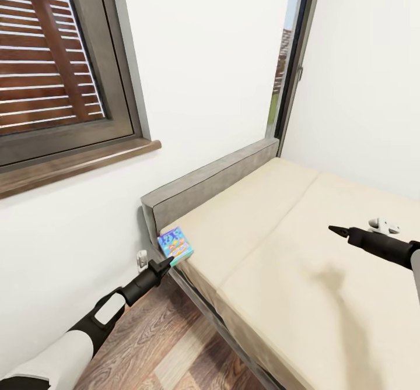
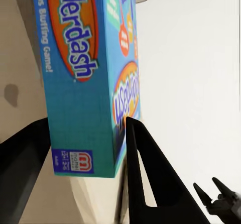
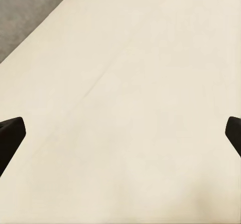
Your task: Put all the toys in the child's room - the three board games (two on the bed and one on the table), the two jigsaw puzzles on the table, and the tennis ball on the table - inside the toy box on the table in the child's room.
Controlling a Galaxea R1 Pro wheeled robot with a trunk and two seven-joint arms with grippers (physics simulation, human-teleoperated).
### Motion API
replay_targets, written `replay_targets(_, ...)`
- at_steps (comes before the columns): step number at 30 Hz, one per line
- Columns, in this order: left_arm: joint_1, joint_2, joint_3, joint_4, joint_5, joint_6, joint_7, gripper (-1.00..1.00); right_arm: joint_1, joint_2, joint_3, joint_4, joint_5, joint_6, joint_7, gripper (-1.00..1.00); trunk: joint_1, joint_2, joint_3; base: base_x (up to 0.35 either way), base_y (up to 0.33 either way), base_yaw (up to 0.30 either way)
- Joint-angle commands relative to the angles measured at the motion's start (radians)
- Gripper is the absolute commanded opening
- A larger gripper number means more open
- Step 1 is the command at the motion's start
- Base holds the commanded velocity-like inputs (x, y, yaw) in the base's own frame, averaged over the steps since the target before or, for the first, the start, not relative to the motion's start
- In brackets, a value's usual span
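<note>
A blue board game (image 1: 175,245) with a busy printed cover sits tilted at the corner of the bed (image 1: 303,250), just below the grey headboard (image 1: 210,183). My left gripper (image 1: 166,263) reaches it from the floor side. In the left wrist view the blue box (image 2: 85,83) lies between my two black fingers (image 2: 143,179), which press on its two sides. My right gripper (image 1: 335,229) hovers open over the plain beige mattress (image 3: 130,83), holding nothing, and it also shows small in the left wrist view as the right gripper (image 2: 217,200).
A dark-framed window with brown slats (image 1: 52,58) and its wooden sill (image 1: 76,165) are on the white wall at left. A tall narrow window (image 1: 289,58) stands behind the headboard. Wood-plank floor (image 1: 151,337) runs beside the bed. A small white object (image 1: 384,225) shows behind my right arm.
</note>
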Motion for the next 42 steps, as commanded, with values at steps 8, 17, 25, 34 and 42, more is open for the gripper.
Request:
replay_targets(8, 0.000, 0.001, -0.008, -0.017, 0.006, 0.008, -0.013, -1.00, 0.032, 0.001, 0.000, -0.046, 0.004, 0.003, 0.008, 1.00, 0.000, 0.000, -0.001, 0.000, 0.000, 0.000)
replay_targets(17, 0.009, -0.009, -0.014, -0.078, 0.001, 0.014, -0.012, -1.00, 0.059, 0.005, 0.001, -0.074, 0.004, 0.001, 0.008, 1.00, 0.000, 0.000, -0.001, 0.000, 0.000, 0.000)
replay_targets(25, 0.047, -0.025, -0.051, -0.170, -0.011, 0.024, 0.006, -1.00, 0.071, 0.023, 0.001, -0.098, 0.004, 0.001, 0.008, 1.00, 0.000, 0.000, -0.001, 0.000, 0.000, 0.000)
replay_targets(34, 0.074, -0.053, -0.157, -0.309, -0.016, 0.035, 0.149, -1.00, 0.075, 0.030, 0.001, -0.108, 0.004, 0.002, 0.008, 1.00, 0.000, 0.000, -0.001, 0.000, 0.000, 0.000)
replay_targets(42, 0.077, -0.099, -0.186, -0.345, -0.015, 0.087, 0.362, -1.00, 0.075, 0.031, 0.006, -0.109, 0.003, 0.007, 0.008, 1.00, 0.000, 0.000, -0.001, 0.000, 0.000, 0.000)
